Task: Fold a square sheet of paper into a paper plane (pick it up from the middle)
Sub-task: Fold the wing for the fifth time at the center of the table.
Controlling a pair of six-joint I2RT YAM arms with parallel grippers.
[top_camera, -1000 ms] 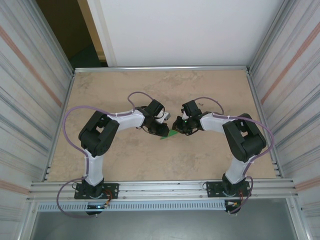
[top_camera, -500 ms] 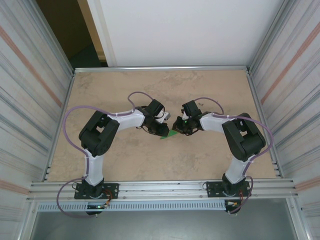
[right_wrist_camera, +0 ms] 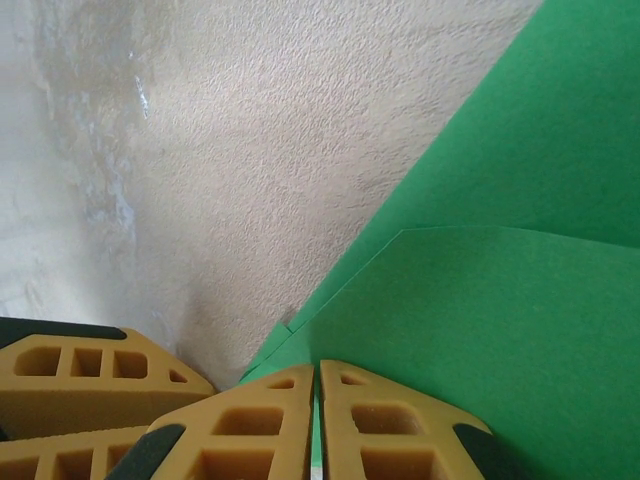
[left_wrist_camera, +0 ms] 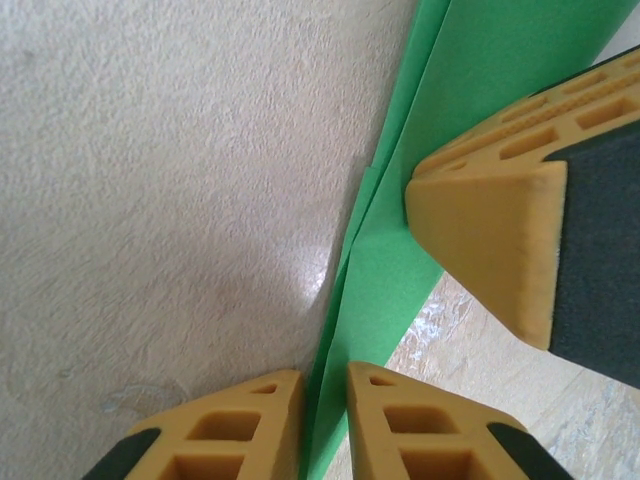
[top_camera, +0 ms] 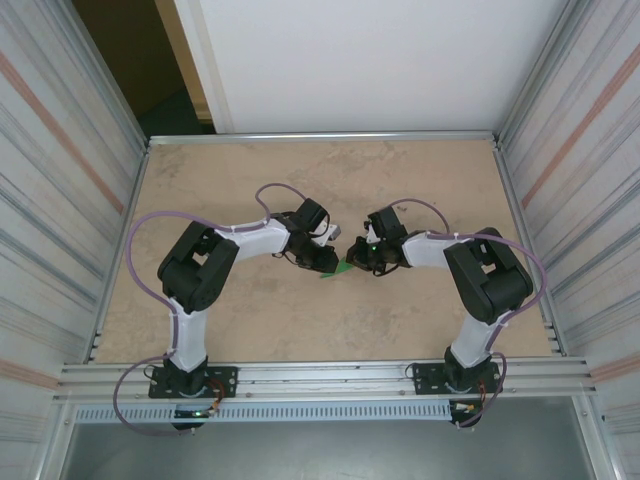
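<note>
Beige table [top_camera: 250, 190], metal walls [top_camera: 70, 180] on both sides, is carrying both arms. L arm [top_camera: 200, 268] and R arm [top_camera: 485, 272] are reaching inward, meeting nose to nose at mid-table. Green paper [top_camera: 338, 268], folded in layers, is sitting btwn them, low on the table. L gripper [left_wrist_camera: 322, 385] is over a paper edge, gap narrow. R gripper [right_wrist_camera: 318, 375] is clamping the paper, fingers almost touching.

bright green paper [right_wrist_camera: 500, 330]; orange-yellow fingers [right_wrist_camera: 285, 397] with black backs; mottled beige table [top_camera: 250, 310]
</note>
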